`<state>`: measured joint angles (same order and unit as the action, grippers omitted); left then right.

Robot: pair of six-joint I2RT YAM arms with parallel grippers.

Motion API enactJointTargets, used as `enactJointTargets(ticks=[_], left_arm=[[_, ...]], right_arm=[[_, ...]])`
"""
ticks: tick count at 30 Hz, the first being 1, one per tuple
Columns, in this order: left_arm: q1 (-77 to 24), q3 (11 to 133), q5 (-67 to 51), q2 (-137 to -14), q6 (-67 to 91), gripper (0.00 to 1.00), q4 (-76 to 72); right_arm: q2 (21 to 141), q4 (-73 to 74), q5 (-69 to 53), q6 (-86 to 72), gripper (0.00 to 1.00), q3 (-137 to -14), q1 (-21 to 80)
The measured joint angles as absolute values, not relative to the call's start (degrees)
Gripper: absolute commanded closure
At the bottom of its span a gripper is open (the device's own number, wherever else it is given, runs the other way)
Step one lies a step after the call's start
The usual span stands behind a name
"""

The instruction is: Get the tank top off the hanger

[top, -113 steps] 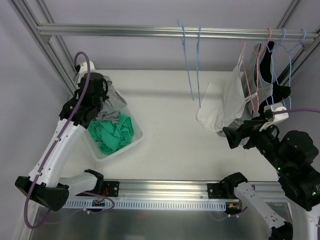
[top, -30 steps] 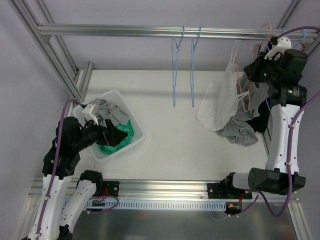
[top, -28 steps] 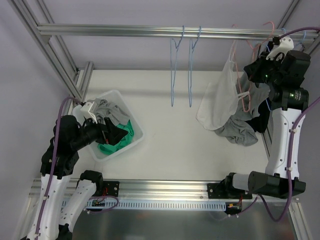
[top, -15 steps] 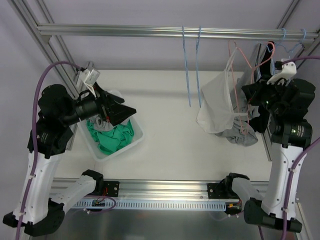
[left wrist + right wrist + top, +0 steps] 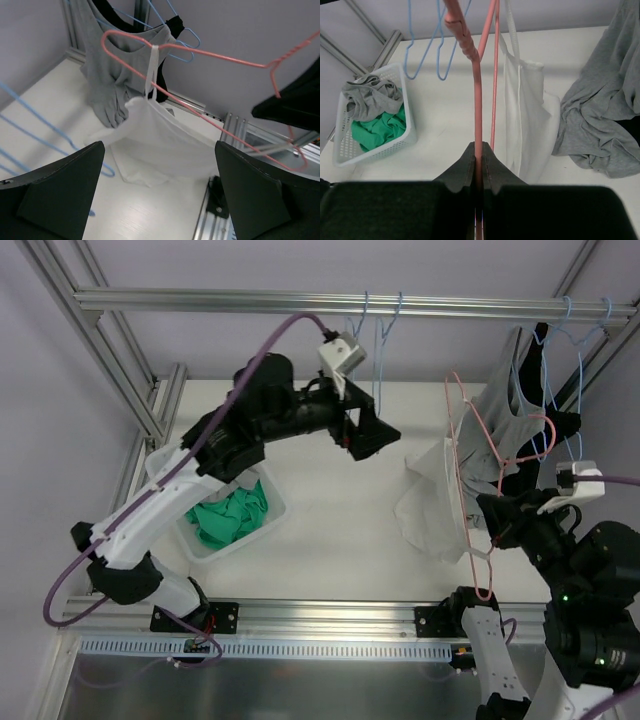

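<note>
A white tank top [image 5: 432, 505] hangs by its straps from a pink wire hanger [image 5: 466, 510], its lower part bunched on the table. My right gripper [image 5: 488, 530] is shut on the hanger's wire, which runs straight up between the pads [image 5: 479, 165]. The strap and white cloth [image 5: 525, 120] hang just right of that wire. My left gripper [image 5: 378, 442] is open and in the air left of the tank top, with a gap between them. In its wrist view the hanger [image 5: 210, 55] and tank top [image 5: 160, 145] lie ahead of the wide-spread fingers [image 5: 160, 200].
A white basket [image 5: 270, 515] with green and grey clothes stands at the left. Two empty blue hangers [image 5: 385, 320] hang mid-rail. Grey and dark garments [image 5: 520, 390] hang on blue hangers at the right, the grey one [image 5: 600, 120] trailing onto the table.
My left arm has swung up from the basket and across to the middle, near the tank top. My right gripper has carried the pink hanger and tank top down toward the near edge.
</note>
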<state>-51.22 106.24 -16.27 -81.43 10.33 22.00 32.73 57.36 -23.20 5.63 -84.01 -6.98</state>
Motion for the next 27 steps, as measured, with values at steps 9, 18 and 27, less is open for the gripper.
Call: enactJointTargets(ticks=[9,18,27], left_arm=[[-57.5,120.5,-12.5,-98.8,2.8,0.39,19.9],[-59.3,123.9,-12.9,-102.1,0.1,0.53,18.2],[-59.3,123.0,-12.8,-103.5,0.0,0.53,17.8]], right_arm=[[30.9,66.2,-21.6,5.0,1.00,-91.4,-1.0],[31.1,69.4,-19.7,5.2,1.00,-92.2,3.3],[32.3,69.7,-18.7,5.4,1.00,-95.2,4.5]])
